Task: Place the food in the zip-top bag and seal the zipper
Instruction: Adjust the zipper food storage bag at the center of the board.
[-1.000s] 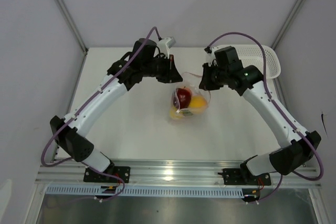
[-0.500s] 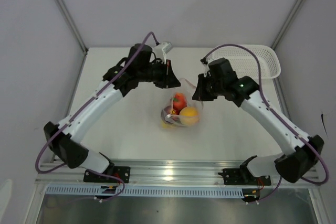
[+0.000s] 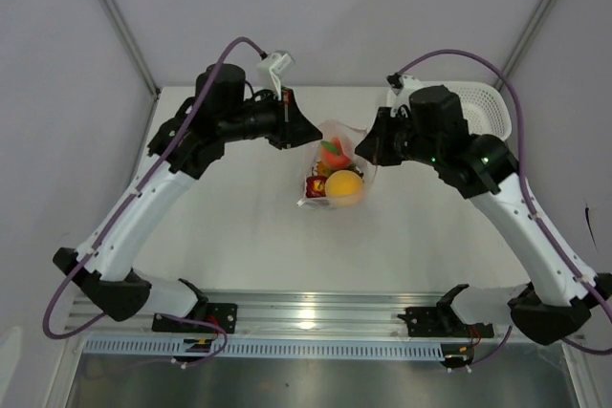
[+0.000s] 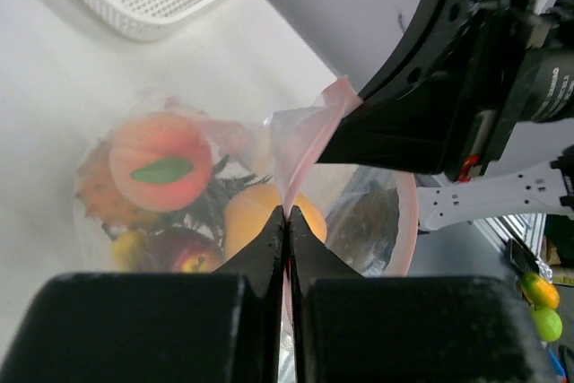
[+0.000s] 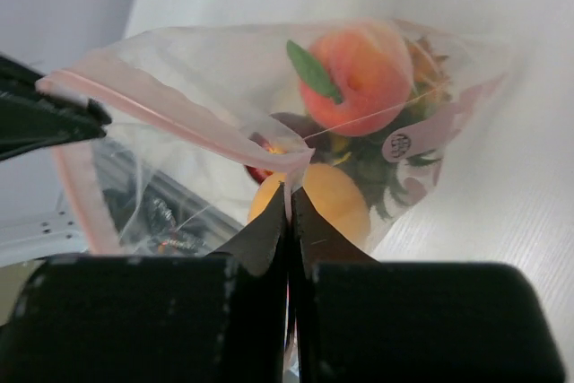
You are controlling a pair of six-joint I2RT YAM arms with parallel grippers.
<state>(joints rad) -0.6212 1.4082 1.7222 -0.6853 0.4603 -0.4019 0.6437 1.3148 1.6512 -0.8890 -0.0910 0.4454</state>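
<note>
Two arms reach inward over a white desk (image 3: 239, 226) and meet at the zip-top bag (image 3: 333, 171), which hangs between them near the desk's middle. The left gripper (image 3: 316, 138) is clenched on the bag's mouth edge from one side. The right gripper (image 3: 361, 150) is clenched on it from the other. In both wrist views the black fingers are pressed together with thin plastic pinched at their tips. The pink-red zipper (image 5: 170, 109) runs taut from one gripper to the other. A second pink band curves away below it, so the mouth gapes rather than lying pressed flat. Whether the bag's bottom touches the desk cannot be told.

Inside the clear plastic sits a pink-orange peach (image 5: 363, 69) with a green leaf. Under it lie a round yellow fruit (image 5: 323, 199) and a dark red apple (image 4: 179, 248), with dark spiky leaves beside them.

Apart from the bag, the desk carries only a white mesh basket (image 3: 483, 107), at the far right corner and well apart from the bag. The surface is matt and pale, lit evenly, with a soft shadow under the bag. Plain grey-white walls (image 3: 335, 7) close in the far side and both flanks, and slanted metal posts (image 3: 120, 21) mark the corners. A silver rail (image 3: 306, 311) runs along the near edge, and both arm bases are bolted to it.
</note>
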